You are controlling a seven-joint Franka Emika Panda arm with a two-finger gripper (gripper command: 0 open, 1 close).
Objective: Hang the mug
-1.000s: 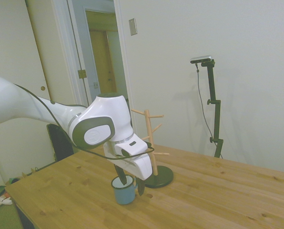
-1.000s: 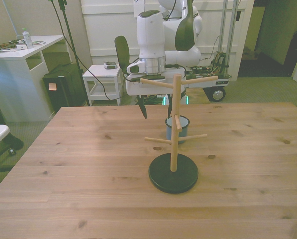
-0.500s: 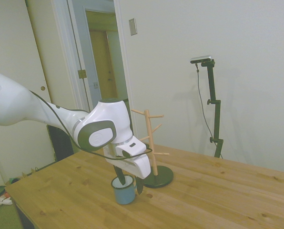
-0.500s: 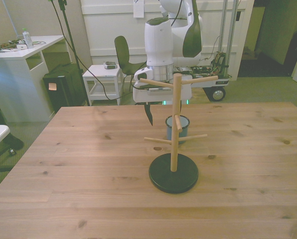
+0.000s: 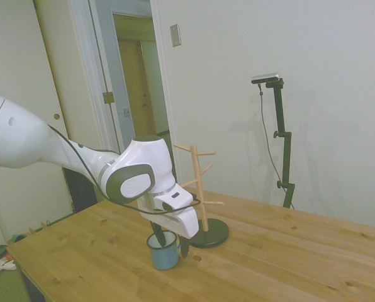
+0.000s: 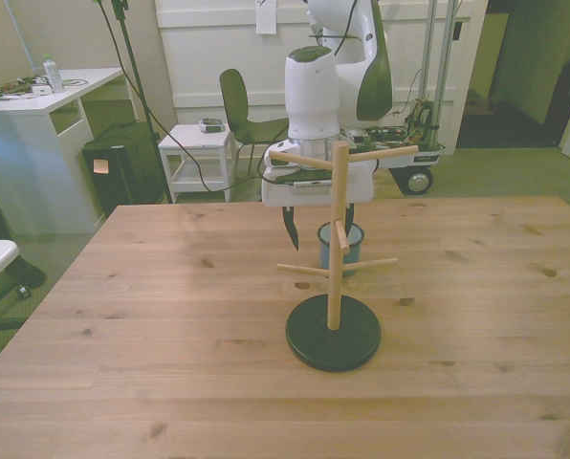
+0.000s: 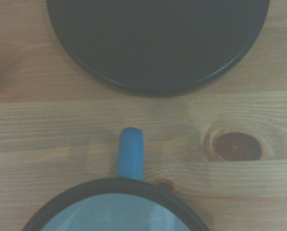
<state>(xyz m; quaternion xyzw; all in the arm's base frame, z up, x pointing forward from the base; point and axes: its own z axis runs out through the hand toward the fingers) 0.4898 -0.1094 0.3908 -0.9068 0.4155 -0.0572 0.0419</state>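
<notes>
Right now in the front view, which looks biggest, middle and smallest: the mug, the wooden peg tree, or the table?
1. Table, biggest by far.
2. Peg tree.
3. Mug, smallest, though it stands farther back and is partly hidden behind the tree.

The light-blue mug (image 5: pixel 164 250) stands upright on the bench (image 5: pixel 288 264), mouth up, with a white inside and dark rim. Its loop handle (image 7: pixel 131 153) points toward the black round base (image 7: pixel 158 43) nearby, not touching it.
</notes>
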